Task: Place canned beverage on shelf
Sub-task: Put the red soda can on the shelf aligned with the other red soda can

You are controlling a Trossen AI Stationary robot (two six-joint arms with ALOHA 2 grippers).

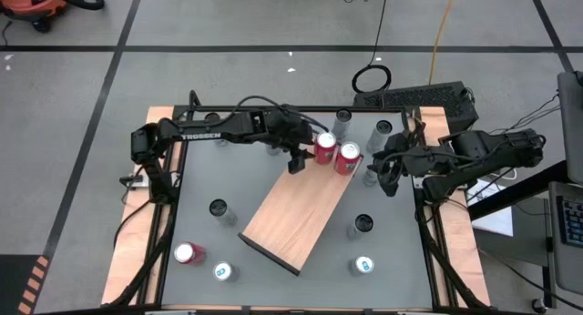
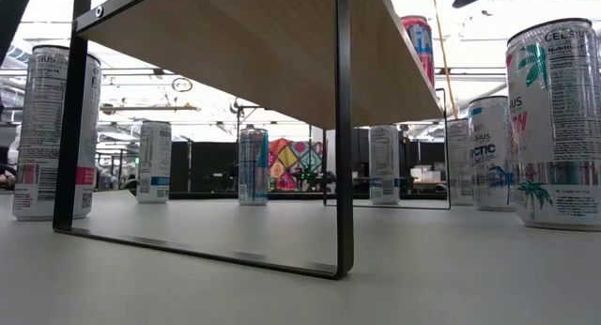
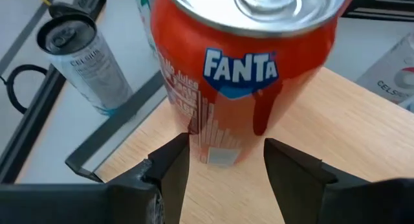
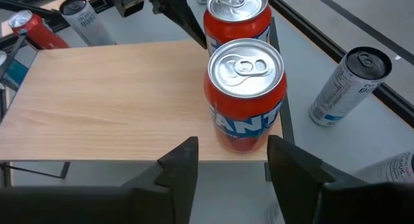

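Plainly found the left gripper [image 1: 296,162] spread apart, holding nothing. Noted the first Fanta can [image 1: 325,147] upright against its fingertips [image 3: 171,169]. Found the right gripper [image 1: 387,174] likewise parted and empty. Saw the second Fanta can [image 1: 347,157] just beyond its tips. Spotted both cans side by side on the shelf [image 1: 291,215] end between the two grippers.

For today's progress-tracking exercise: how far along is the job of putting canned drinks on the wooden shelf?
Done: two orange Fanta cans stand on the light-brown wooden shelf at one end. In hand: nothing; the left gripper and right gripper sit open at those cans. Left: the slim cans standing on the grey tabletop.
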